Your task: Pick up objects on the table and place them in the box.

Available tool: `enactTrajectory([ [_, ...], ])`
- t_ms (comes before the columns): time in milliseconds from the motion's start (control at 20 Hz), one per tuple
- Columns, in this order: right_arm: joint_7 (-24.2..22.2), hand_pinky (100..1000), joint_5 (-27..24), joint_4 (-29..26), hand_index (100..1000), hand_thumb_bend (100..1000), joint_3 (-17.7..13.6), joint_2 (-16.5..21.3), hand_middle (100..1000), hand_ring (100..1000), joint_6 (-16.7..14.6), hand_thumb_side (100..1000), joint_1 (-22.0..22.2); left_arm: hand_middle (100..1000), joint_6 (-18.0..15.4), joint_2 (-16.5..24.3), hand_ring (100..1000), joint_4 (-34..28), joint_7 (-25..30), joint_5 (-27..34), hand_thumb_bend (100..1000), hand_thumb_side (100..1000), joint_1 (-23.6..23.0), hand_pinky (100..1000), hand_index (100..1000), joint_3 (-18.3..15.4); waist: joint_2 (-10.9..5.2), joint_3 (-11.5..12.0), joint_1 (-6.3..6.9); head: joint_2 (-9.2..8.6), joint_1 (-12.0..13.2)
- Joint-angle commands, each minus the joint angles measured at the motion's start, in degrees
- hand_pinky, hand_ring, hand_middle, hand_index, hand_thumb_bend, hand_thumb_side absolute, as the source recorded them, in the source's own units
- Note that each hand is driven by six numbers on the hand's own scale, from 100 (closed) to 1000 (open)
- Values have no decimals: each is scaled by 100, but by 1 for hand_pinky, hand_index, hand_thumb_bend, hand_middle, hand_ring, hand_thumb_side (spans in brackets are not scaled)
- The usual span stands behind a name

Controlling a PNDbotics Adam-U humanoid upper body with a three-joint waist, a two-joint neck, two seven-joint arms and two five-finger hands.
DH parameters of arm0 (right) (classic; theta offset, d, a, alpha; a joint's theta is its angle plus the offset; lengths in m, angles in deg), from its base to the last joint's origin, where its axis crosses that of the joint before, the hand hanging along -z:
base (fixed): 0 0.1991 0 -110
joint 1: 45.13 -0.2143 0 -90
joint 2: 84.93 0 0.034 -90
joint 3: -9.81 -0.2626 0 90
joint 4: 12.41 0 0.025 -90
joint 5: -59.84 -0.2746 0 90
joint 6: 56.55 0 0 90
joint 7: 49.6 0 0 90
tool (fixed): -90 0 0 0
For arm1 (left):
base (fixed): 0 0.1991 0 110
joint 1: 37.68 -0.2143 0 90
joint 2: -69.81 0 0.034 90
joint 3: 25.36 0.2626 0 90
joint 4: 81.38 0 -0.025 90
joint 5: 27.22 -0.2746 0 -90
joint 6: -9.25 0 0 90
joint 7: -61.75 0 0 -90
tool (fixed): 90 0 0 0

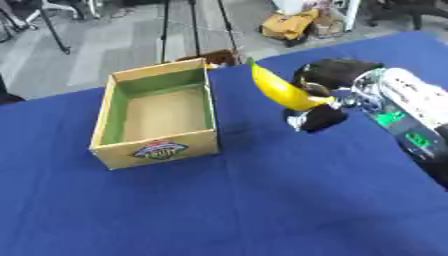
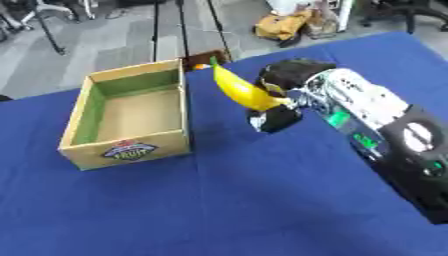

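A yellow banana (image 1: 280, 90) hangs above the blue table, its green tip pointing up and to the left. My right hand (image 1: 319, 97) is shut on its lower end, fingers curled round it, the arm coming in from the right. The banana is just right of the open cardboard box (image 1: 157, 116), near the box's right wall but outside it. The box has a green-lined inside and a fruit label (image 2: 129, 149) on its front; nothing shows inside it. My left hand is in neither view.
The blue cloth table (image 1: 262, 200) stretches wide in front of and to the right of the box. Beyond its far edge lie grey floor, stand legs and a yellow bag (image 1: 289, 22). A small orange thing (image 2: 202, 66) shows behind the box.
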Motion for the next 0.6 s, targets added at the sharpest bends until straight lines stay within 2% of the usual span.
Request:
enactTrajectory([
  [50,-35,628,182,1,729,100,-43,-3,752,802,-79,714,-245,834,3,161,744,-115,24,14,146,977,14,361,879,-18,-117,16,-49,10,-4],
  [600,-151,631,592,208,735,100,42,-367,780,790,-360,745,-866,835,18,185,745,-115,49,22,147,978,24,361,879,-7,-149,43,-111,1,-5],
])
